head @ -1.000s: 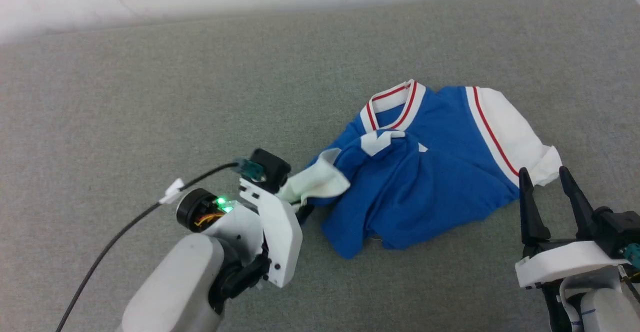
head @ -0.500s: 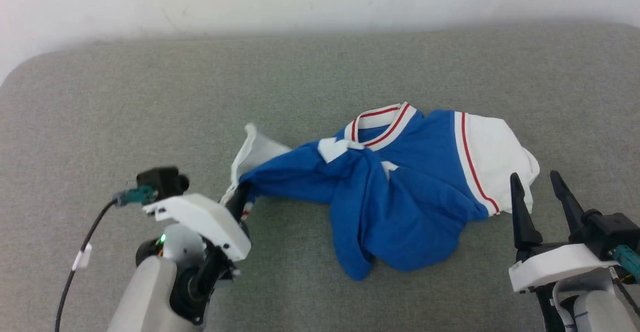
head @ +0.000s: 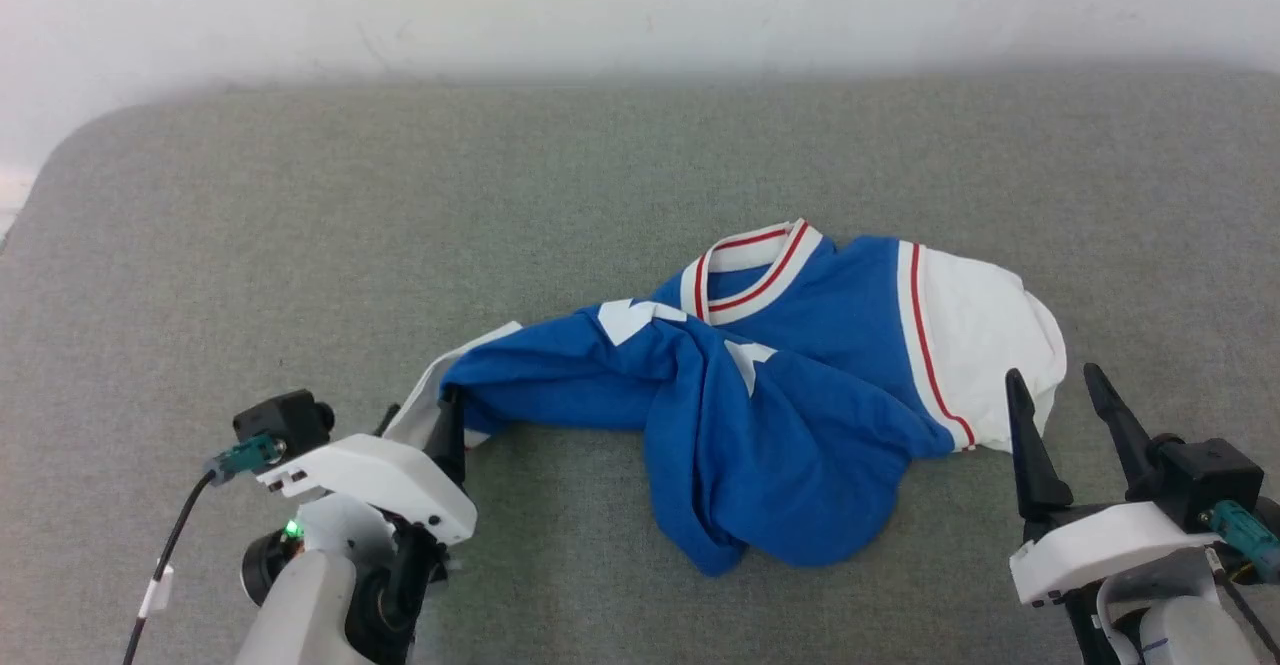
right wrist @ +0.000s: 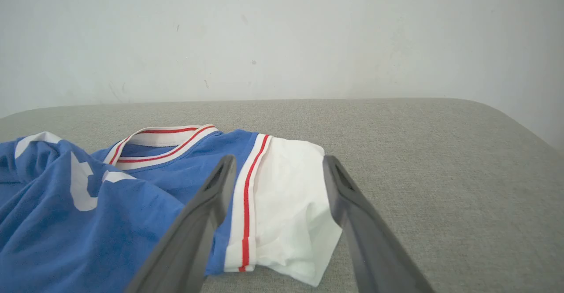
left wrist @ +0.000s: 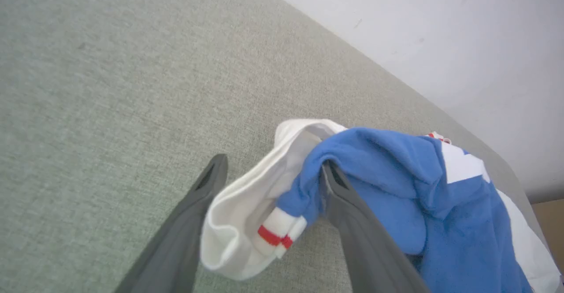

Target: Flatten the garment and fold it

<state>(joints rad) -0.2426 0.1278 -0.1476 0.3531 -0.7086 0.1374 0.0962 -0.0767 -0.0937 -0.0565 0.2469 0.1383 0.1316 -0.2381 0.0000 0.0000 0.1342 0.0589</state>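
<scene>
surface: grey padded top (head: 640, 165), spans the head view.
garment (head: 800, 445): bunched, centre to right of head view; long axis left-right, twisted mid-span.
left gripper (head: 420, 423): lower left, jaws spread; left-end sleeve (left wrist: 238, 222) loose between them, blue cloth draped on one finger.
right gripper (head: 1052, 375): lower right, jaws spread, empty; tips at outer edge of right-end sleeve (head: 985, 355).
next move: one arm at each end, so probably an outward pull.
writing: white chest lettering (head: 625, 317) creased, unreadable; no brand seen.

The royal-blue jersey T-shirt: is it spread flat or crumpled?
Crumpled, not flat: the blue T-shirt lies bunched and twisted on the grey fabric surface.
</scene>
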